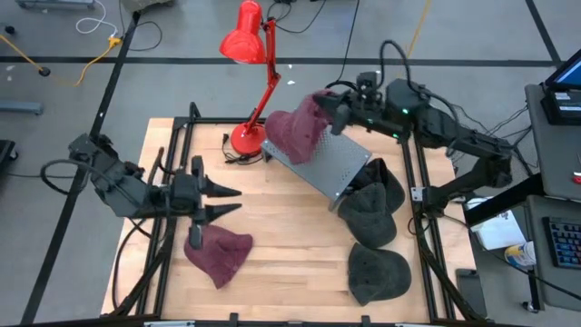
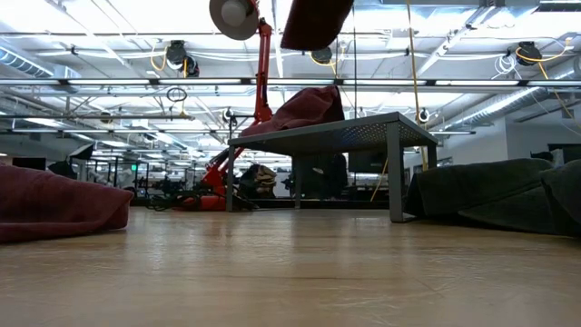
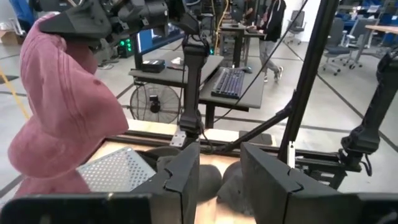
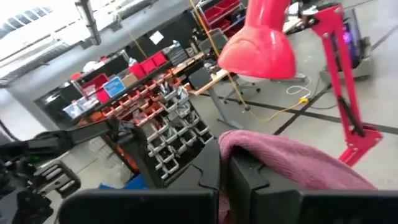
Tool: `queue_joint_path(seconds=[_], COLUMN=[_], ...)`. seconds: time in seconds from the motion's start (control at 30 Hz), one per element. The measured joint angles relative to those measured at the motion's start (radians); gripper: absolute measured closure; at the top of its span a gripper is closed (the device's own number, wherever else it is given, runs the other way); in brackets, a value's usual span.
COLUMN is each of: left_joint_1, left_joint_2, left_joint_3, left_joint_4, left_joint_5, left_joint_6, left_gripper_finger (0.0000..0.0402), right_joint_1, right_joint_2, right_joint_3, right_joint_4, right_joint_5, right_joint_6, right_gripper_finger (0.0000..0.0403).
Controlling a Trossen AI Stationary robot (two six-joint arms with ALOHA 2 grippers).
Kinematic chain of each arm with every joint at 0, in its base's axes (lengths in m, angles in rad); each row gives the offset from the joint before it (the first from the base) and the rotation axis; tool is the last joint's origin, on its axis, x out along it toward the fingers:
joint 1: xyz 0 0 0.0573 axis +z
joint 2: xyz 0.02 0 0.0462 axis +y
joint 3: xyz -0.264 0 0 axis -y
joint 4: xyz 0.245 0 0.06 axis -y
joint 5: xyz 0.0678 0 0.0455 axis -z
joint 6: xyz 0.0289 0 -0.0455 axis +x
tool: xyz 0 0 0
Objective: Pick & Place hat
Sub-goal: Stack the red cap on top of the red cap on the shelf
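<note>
My right gripper [image 1: 332, 111] is shut on a maroon hat [image 1: 300, 127] and holds it above a perforated metal platform [image 1: 341, 169] at the table's far middle. In the low view the held hat [image 2: 313, 20] hangs high, and a second maroon hat [image 2: 304, 107] lies on the platform top [image 2: 363, 134]. A third maroon hat [image 1: 219, 253] lies flat on the table near the left. My left gripper [image 1: 225, 201] is open and empty, high above and beyond that hat, with its fingers pointing toward the table's right. My right gripper pinches a fold of the maroon hat's cloth [image 4: 258, 149] between its two fingers. The fingers come from the table's right, nearly level. The hat hangs slack below the fingers [image 3: 62, 106], over the platform and the hat lying on it.
A red desk lamp [image 1: 247, 38] stands with its base [image 1: 245, 138] left of the platform, its head high over the far edge. Three dark grey hats [image 1: 369, 218] lie along the table's right side. A black frame rail [image 1: 419, 195] borders the table.
</note>
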Motion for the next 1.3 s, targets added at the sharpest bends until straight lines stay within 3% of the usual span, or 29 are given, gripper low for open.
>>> queue_joint_path(seconds=[0.6,0.87,1.3], left_joint_1=[0.001,0.002,0.002], left_joint_2=[-0.098,-0.103,-0.103], left_joint_3=[0.0,0.0,0.0], left_joint_4=[-0.167,-0.196,-0.223], left_joint_5=[0.014,0.014,0.014], left_joint_6=[-0.008,-0.009,-0.009], left_gripper_finger=[0.0282,0.0282,0.0282], right_joint_1=[-0.235,-0.288,-0.296], right_joint_2=[0.273,0.343,0.414], right_joint_3=[0.265,0.278,0.278], right_joint_4=[-0.036,-0.061,-0.174], right_joint_5=[-0.245,-0.341,-0.34], right_joint_6=[0.039,0.034,0.024], right_gripper_finger=[0.0403,0.0403,0.0403])
